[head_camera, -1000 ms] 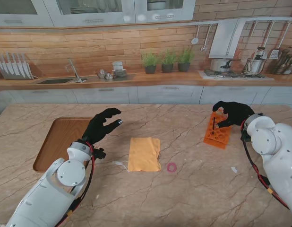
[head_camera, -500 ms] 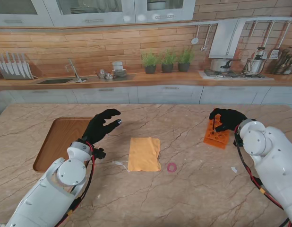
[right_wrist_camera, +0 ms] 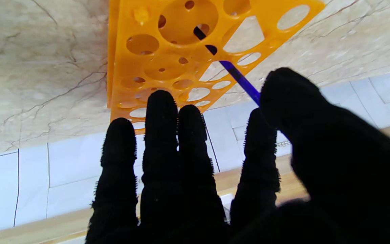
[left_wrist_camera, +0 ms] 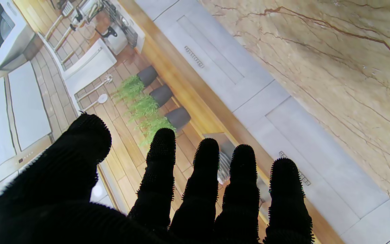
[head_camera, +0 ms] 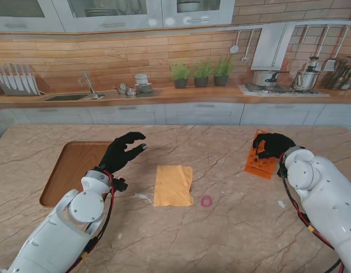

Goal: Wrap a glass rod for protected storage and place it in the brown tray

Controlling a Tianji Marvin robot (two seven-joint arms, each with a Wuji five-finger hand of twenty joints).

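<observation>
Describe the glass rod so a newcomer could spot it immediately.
Look to the right side of the marble table, at the orange perforated plastic rack. A thin blue glass rod slants up out of one hole, its upper end between the right hand's black-gloved fingers: the only blue thing there.

Open marble tabletop (head_camera: 232, 227) between your two arms: only orange cloth (head_camera: 173, 185) at centre and small pink ring (head_camera: 206, 201) just right of it. Left robot hand (head_camera: 123, 151) hangs fingers spread beside brown tray (head_camera: 70, 170); tray interior bare. Right robot hand (head_camera: 273, 145) sits over orange tube rack (head_camera: 259, 162); rack's holed plate (right_wrist_camera: 195, 51) crowds fingers, blue glass rod (right_wrist_camera: 239, 78) slants through hole toward thumb. Small white scraps (head_camera: 142, 197) lie near each forearm.
</observation>
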